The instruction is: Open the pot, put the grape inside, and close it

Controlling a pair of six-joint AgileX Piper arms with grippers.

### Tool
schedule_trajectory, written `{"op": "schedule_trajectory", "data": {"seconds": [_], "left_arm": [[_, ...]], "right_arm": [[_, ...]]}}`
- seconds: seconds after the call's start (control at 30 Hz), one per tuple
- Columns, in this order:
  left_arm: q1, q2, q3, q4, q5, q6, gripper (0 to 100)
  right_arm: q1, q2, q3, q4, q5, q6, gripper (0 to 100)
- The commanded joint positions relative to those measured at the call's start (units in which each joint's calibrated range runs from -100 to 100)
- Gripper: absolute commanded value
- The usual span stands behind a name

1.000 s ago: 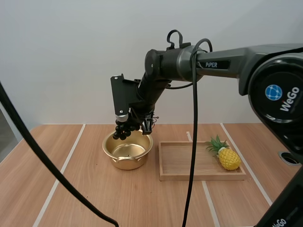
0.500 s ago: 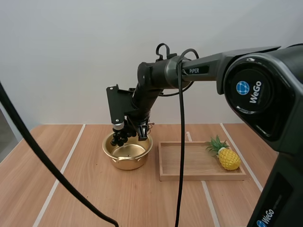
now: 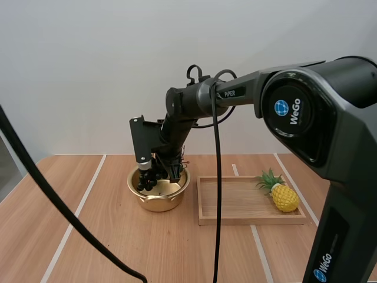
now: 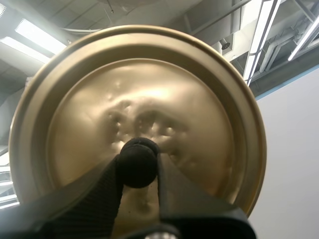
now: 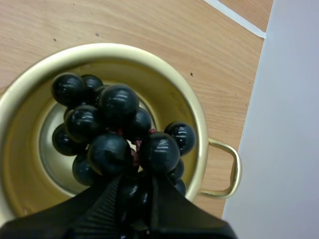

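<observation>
Grapes (image 3: 148, 178), a dark bunch, hang in the open mouth of a golden pot (image 3: 158, 199) in the high view. The right gripper (image 3: 160, 172) pinches them from above. The pot stands lidless on a wooden table (image 3: 88, 236). Just beside the pot lies a wooden tray (image 3: 235, 206), with a toy pineapple (image 3: 283, 197) at the tray end farthest from the pot.

In the left wrist view, the left gripper (image 4: 138, 164) is clamped on the black knob (image 4: 137, 151) of the pot's golden lid (image 4: 149, 84), one finger on each side.

In the right wrist view, the right gripper (image 5: 135, 181) grips the bunch's top. The glossy grapes (image 5: 114, 134) hang inside the pot's rim (image 5: 195, 117), above its floor. Whether they touch the floor cannot be told. A loop handle (image 5: 233, 169) juts from the pot's side.
</observation>
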Motion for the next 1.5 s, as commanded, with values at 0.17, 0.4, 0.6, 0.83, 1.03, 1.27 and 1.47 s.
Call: {"op": "schedule_trajectory", "data": {"seconds": [0.17, 0.4, 0.6, 0.83, 1.03, 1.27, 1.47], "left_arm": [[-0.32, -0.41, -0.20, 0.61, -1.85, -0.13, 0], [-0.32, -0.41, -0.20, 0.61, -1.85, -0.13, 0], [-0.32, -0.41, -0.20, 0.61, -1.67, -0.13, 0], [-0.32, -0.41, -0.20, 0.61, -0.74, -0.13, 0], [-0.32, -0.41, -0.20, 0.61, 0.84, -0.13, 0], [-0.32, -0.41, -0.20, 0.61, 0.68, -0.13, 0], [-0.32, -0.41, -0.20, 0.61, 0.68, -0.13, 0]], "right_arm": [[1.52, 2.19, -0.32, 1.30, 0.15, 0.92, 0], [1.52, 5.22, -0.17, 1.30, 3.84, 1.91, 0], [1.52, 6.66, -0.17, 1.30, 4.52, 2.18, 0], [1.52, 9.99, -0.17, -0.70, 1.52, 2.75, 0], [1.45, 10.70, -0.31, -1.84, -2.35, 2.92, 0], [1.45, 10.70, -0.30, -1.84, -3.49, 2.92, 0], [1.45, 9.66, -0.30, -0.12, -4.20, 2.92, 64]]}}
